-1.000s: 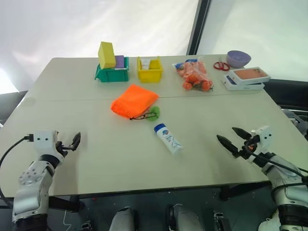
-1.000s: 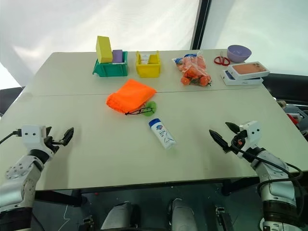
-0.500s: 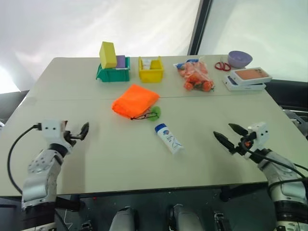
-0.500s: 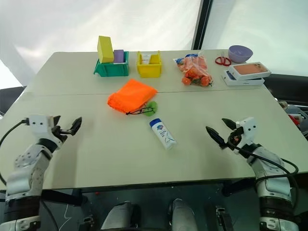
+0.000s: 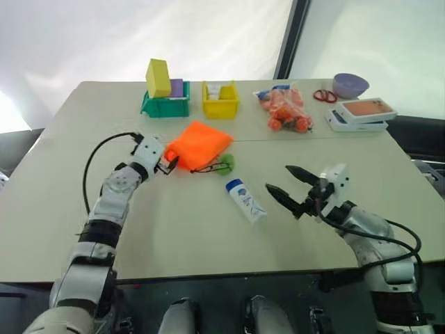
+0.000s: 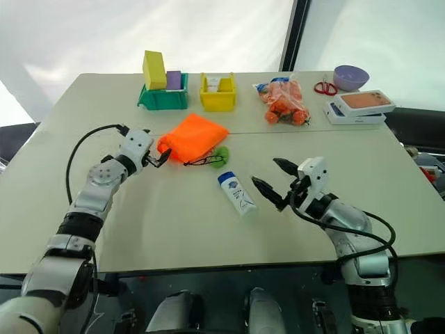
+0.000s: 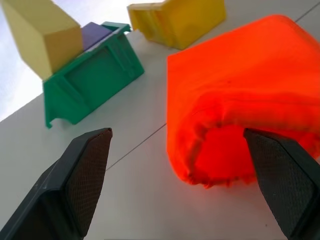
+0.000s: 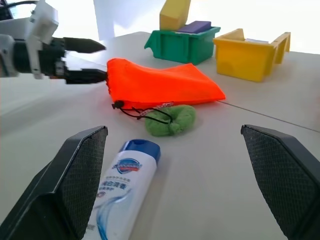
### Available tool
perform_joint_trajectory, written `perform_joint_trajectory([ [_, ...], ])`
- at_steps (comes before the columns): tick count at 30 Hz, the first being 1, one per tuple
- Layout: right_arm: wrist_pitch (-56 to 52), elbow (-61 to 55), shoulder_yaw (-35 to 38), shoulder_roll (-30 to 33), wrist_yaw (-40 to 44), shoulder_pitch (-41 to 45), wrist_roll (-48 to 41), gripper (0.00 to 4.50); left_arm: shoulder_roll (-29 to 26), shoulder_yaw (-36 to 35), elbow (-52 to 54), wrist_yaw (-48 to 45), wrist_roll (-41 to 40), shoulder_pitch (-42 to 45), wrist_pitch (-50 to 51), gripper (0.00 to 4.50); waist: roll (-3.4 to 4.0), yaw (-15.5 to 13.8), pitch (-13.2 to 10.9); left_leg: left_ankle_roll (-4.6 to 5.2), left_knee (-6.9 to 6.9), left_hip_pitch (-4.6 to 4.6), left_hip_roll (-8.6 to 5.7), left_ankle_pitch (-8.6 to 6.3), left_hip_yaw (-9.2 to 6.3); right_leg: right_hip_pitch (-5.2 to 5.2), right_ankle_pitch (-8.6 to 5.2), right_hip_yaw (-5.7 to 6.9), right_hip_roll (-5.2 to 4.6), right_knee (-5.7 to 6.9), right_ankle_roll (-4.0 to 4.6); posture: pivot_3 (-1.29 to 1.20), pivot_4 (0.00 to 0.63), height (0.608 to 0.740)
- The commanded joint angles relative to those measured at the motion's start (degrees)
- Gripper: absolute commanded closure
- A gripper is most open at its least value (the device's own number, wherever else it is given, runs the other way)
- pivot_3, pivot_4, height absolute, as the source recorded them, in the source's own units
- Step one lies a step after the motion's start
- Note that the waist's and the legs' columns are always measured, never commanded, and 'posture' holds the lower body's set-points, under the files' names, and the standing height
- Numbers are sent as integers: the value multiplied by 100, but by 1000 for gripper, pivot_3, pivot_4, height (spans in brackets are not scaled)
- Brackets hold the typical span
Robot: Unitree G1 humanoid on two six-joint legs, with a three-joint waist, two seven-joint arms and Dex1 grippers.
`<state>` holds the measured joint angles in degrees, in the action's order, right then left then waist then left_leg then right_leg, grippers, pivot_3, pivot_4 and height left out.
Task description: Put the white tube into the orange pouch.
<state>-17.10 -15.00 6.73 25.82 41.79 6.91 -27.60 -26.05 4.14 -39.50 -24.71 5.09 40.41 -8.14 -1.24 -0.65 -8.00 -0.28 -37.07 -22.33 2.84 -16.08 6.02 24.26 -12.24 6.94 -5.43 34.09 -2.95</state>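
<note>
- At the pouch (image 5: pixel 197 144) mouth, the left gripper (image 5: pixel 169 163) is still moving in, jaws spread, empty.
- Beside the tube (image 5: pixel 245 201), the right gripper (image 5: pixel 288 188), jaws wide, must grasp it next.

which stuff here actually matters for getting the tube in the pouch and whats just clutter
Belongs to the job:
white tube
orange pouch
left gripper, open at the pouch's mouth
right gripper, open beside the tube

Just lying about:
green bin
yellow bin
bag of orange items
scissors
purple bowl
flat boxes
</note>
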Motion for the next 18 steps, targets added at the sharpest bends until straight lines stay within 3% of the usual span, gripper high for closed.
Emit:
perform_joint_trajectory([
  [1, -78, -463, -32, -67, -158, -11, -126, 69, 14, 226, -692, 114, 369, 482, -504, 0, 0, -2, 0, 0, 1, 0, 0, 0, 0, 0, 0, 0, 1, 0, -1, 0, 150, 740],
  [6, -140, -719, -61, -108, -328, -165, -119, 69, 114, 330, -1639, 235, 557, 1005, -839, 0, -4, -9, 0, 0, -1, -1, 0, 0, -1, 0, -1, 2, 0, 1, -3, 0, 150, 740],
  [10, -189, -845, -73, -90, -441, -236, -97, 0, 57, 306, -2032, 242, 584, 1173, -1070, 1653, -6, -1, 0, 2, -2, -1, 0, -1, -1, 0, -2, 2, -2, 1, -4, 0, 150, 740],
  [15, -431, -955, -142, 14, -580, -208, -24, 0, -41, 230, -2174, 128, 515, 1216, -1212, 4357, -6, -3, 0, 2, -2, -1, 1, -1, -2, 1, -2, 3, -1, 5, -4, 0, 150, 740],
  [18, -619, -995, -218, 73, -636, -175, -15, 0, -64, 84, -2030, -185, 270, 1151, -1176, 4442, -6, -3, 0, 2, -3, -1, 1, -1, -2, 1, -2, 3, -1, 4, -4, 0, 150, 740],
])
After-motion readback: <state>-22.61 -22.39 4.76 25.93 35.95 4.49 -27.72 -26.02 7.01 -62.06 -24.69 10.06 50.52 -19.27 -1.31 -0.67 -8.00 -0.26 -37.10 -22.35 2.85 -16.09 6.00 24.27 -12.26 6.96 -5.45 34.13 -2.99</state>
